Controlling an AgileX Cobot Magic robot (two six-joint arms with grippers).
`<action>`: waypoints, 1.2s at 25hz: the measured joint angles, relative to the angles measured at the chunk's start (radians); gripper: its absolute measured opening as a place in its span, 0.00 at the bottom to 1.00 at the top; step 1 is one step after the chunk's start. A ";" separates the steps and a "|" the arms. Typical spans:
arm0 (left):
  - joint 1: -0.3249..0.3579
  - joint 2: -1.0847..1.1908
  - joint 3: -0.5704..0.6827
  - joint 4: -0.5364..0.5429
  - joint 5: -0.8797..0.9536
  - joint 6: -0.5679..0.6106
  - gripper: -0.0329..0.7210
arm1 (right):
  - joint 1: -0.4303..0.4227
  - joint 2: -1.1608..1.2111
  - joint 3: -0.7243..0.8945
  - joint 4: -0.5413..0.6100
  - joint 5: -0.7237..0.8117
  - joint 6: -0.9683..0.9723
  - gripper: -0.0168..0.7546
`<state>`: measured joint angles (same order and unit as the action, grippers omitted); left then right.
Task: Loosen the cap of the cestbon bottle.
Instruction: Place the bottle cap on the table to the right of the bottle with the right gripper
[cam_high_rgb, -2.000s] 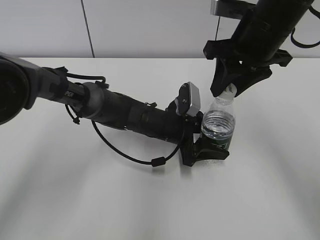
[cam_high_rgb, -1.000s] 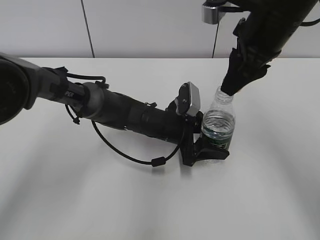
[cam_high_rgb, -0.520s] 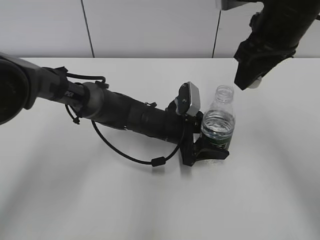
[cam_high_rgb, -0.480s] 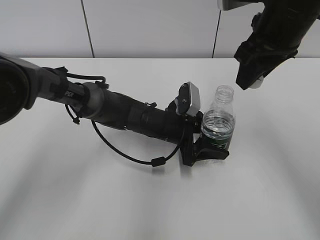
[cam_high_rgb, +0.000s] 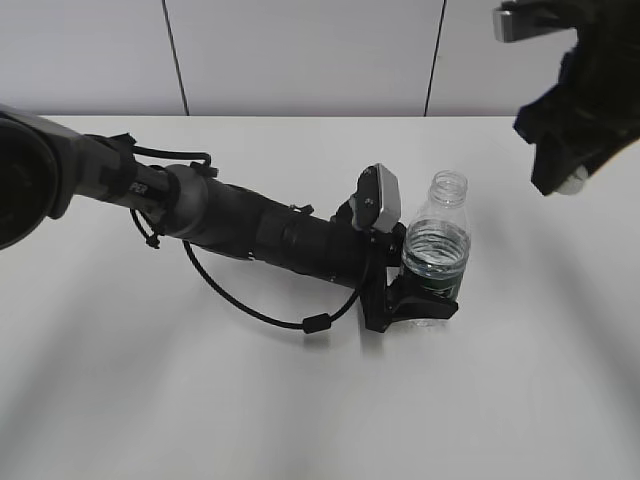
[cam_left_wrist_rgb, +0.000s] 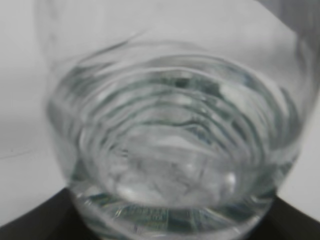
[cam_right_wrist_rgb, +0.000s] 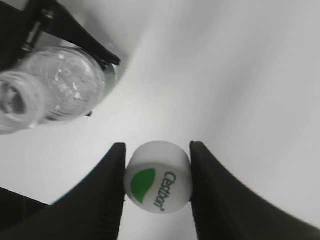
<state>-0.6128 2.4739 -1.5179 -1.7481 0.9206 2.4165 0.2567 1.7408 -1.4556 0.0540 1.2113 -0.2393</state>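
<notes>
The right gripper (cam_right_wrist_rgb: 157, 185) pinches the cap (cam_right_wrist_rgb: 158, 183) between its narrowed jaws, up and well apart from the open-necked cestbon bottle (cam_high_rgb: 436, 250), whose base sits clamped inside the left gripper (cam_high_rgb: 418, 305).

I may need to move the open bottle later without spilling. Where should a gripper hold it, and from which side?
Grip the bottle low on its body at the label band, coming in level from the side, as the left gripper does now. It stands upright with an open neck and water inside; the band is the widest, straightest part, and a low hold should tip it least.
</notes>
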 joint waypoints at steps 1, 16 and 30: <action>0.000 0.000 0.000 0.000 0.001 0.000 0.71 | -0.025 -0.001 0.026 0.000 0.000 0.004 0.41; 0.000 0.000 0.000 0.000 0.002 0.000 0.71 | -0.143 -0.007 0.531 0.127 -0.524 0.082 0.41; 0.000 0.000 0.000 0.000 0.003 0.000 0.71 | -0.143 0.133 0.545 0.159 -0.665 0.090 0.41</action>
<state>-0.6128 2.4739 -1.5179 -1.7481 0.9234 2.4165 0.1132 1.8738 -0.9103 0.2135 0.5465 -0.1494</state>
